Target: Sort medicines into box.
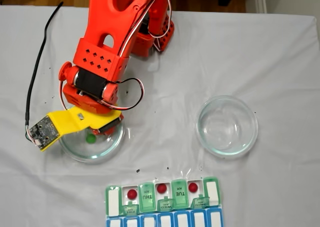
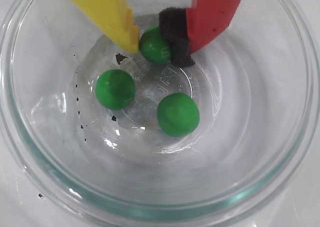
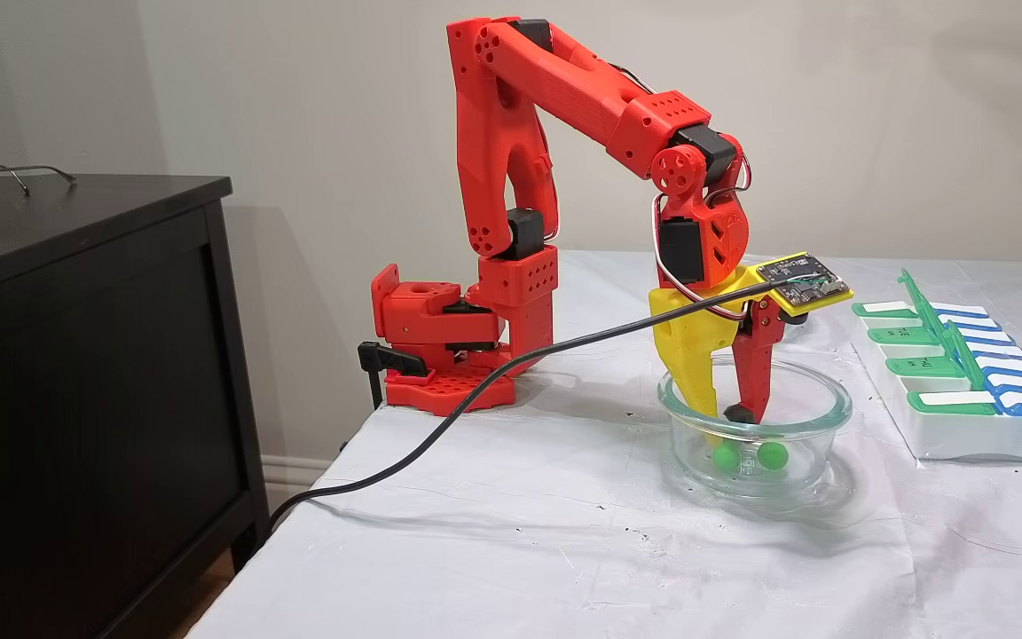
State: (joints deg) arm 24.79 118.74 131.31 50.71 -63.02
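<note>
Near the counter's (image 1: 280, 52) front edge lies the box (image 1: 163, 202) holding three red pills (image 1: 161, 188), while inside the left glass dish (image 2: 45, 187) the claw (image 2: 156, 46) pinches one green pill (image 2: 154, 46) beside two others (image 2: 116, 89).

The red arm (image 3: 555, 89) rises from its base (image 3: 440, 355), bends at the elbow and reaches down, wrist pointing straight at the tabletop. The tool (image 2: 156, 46) has one yellow finger (image 2: 112, 14) and one red finger (image 2: 212, 14) with a dark pad, closed against a green pill (image 2: 155, 44), touching it on both sides.
</note>
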